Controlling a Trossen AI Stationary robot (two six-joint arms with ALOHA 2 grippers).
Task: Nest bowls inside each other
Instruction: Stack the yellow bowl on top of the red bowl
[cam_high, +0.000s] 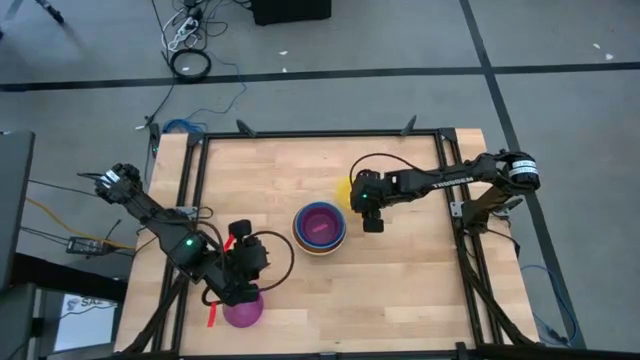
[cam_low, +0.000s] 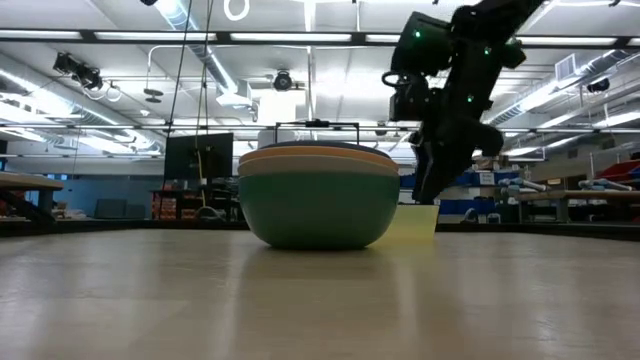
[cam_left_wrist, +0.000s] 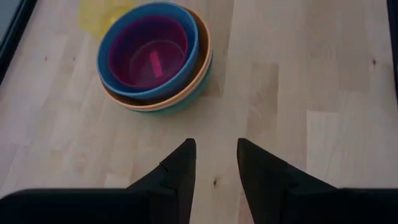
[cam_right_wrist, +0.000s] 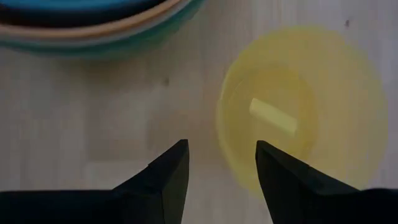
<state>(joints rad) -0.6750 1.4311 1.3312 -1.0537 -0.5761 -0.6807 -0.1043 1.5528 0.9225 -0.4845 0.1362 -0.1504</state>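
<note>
A stack of nested bowls (cam_high: 320, 228) stands mid-table on its base: teal outermost, then orange, blue and a magenta one innermost (cam_left_wrist: 149, 53). A yellow bowl (cam_right_wrist: 305, 106) rests upright just beyond it toward the far right (cam_high: 343, 189). My right gripper (cam_right_wrist: 221, 163) hangs open above the yellow bowl's rim nearest the stack, pointing steeply down (cam_low: 428, 185), touching nothing. A pink-magenta bowl (cam_high: 243, 311) sits by the near edge under my left arm. My left gripper (cam_left_wrist: 214, 163) is open and empty, raised and aimed slantwise at the bare tabletop on the near side of the stack.
Bare wooden tabletop (cam_high: 400, 290) lies to the near right of the stack. A black frame (cam_high: 320, 133) runs round the table's edges. A red strip (cam_high: 214, 312) shows beside the pink-magenta bowl.
</note>
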